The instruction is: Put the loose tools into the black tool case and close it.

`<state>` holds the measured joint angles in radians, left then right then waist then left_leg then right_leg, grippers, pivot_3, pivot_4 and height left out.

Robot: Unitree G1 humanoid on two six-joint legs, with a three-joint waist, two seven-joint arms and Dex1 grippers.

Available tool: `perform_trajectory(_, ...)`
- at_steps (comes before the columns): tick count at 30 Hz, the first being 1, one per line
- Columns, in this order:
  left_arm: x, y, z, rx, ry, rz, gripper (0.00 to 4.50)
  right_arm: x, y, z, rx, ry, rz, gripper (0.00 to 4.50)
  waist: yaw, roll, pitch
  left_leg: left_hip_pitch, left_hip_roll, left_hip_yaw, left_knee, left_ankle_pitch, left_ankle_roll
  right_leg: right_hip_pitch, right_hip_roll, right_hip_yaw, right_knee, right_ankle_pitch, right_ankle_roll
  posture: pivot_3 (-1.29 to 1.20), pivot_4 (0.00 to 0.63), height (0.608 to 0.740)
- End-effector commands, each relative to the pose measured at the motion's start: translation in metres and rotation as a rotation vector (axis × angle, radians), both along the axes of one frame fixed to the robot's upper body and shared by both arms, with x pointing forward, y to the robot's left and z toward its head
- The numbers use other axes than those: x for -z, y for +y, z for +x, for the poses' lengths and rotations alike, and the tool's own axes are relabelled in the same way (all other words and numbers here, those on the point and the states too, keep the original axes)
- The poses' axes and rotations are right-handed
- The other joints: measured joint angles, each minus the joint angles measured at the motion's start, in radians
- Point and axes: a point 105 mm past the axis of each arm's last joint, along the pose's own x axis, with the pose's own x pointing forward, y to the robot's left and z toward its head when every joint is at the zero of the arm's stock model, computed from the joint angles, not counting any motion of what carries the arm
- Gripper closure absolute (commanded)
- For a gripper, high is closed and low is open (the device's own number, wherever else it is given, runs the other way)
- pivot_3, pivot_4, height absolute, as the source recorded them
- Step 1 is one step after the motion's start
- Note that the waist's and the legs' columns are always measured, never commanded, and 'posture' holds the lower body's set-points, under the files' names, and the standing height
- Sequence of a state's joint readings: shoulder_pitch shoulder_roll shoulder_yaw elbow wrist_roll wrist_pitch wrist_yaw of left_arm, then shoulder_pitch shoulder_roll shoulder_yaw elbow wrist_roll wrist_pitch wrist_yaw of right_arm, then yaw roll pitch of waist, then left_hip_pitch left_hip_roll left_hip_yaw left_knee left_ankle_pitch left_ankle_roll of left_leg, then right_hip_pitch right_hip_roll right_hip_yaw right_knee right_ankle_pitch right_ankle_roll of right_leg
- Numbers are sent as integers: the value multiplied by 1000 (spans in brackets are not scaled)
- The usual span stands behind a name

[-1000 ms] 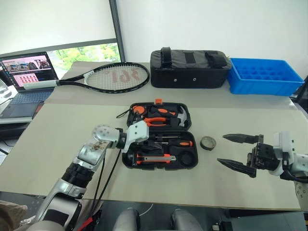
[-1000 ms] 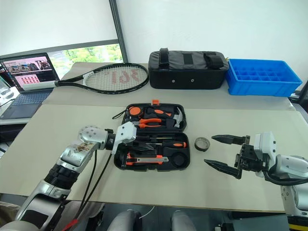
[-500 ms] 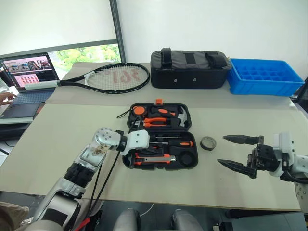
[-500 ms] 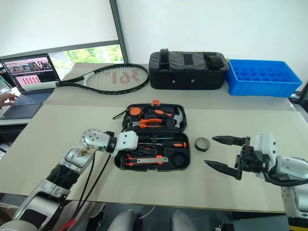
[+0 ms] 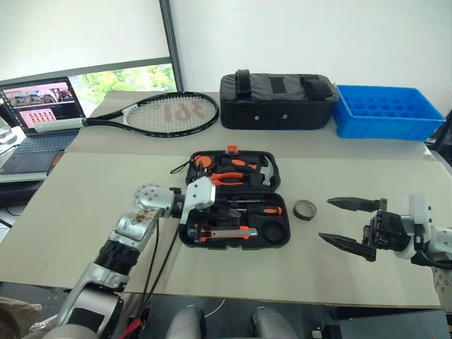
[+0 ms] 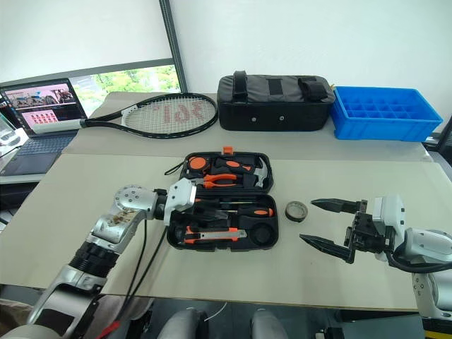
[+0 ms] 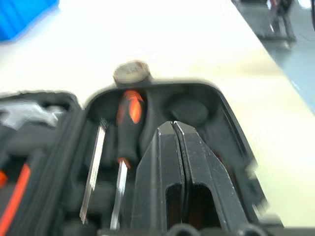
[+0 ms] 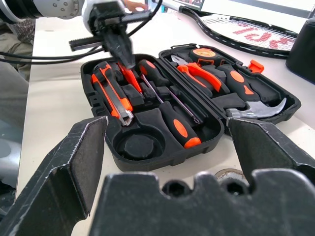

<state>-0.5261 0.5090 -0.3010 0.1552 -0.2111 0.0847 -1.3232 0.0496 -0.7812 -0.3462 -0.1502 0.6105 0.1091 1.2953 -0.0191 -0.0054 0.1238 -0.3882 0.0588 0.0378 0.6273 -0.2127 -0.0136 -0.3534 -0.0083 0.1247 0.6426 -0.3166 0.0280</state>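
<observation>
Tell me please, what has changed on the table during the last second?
Almost nothing. The shut left gripper dipped slightly and came back over the open black tool case. The open right gripper, the tape roll beside the case and the tools inside stayed as they were.

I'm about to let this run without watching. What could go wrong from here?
1. The tape roll lies on the table outside the open case; closing now would leave it out.
2. The shut left gripper hangs over the case's tool slots and could knock the screwdrivers out of place.
3. The open right gripper, beside the roll, might push it away instead of grasping it.
</observation>
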Motion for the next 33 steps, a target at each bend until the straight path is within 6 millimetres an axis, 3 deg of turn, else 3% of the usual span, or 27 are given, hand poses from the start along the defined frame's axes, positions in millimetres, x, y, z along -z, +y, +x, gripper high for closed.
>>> perform_trajectory(1,12,4,1,28,-46,105,4426,-12,1,0,-8,-68,-1,0,3,0,0,0,0,0,0,0,0,0,0,0,0,0,0,0,150,708)
perform_trajectory(15,49,12,-4,80,-73,303,4426,-8,1,-2,3,-60,-8,0,6,1,-1,1,0,0,0,0,0,2,0,0,0,0,0,0,150,708)
perform_trajectory(24,56,15,-2,45,-61,317,4426,-6,2,3,7,-53,-25,0,3,3,-3,2,0,0,1,0,0,2,0,1,0,0,1,0,150,708)
perform_trajectory(29,41,7,5,-3,-108,224,4426,-6,2,5,4,-52,-27,0,4,3,-4,2,0,0,1,0,0,3,0,1,1,-1,1,0,150,708)
perform_trajectory(33,9,4,14,-82,-133,78,4426,-3,-1,9,12,-40,-47,0,6,3,-3,1,0,0,2,0,0,2,0,1,1,0,1,0,150,708)
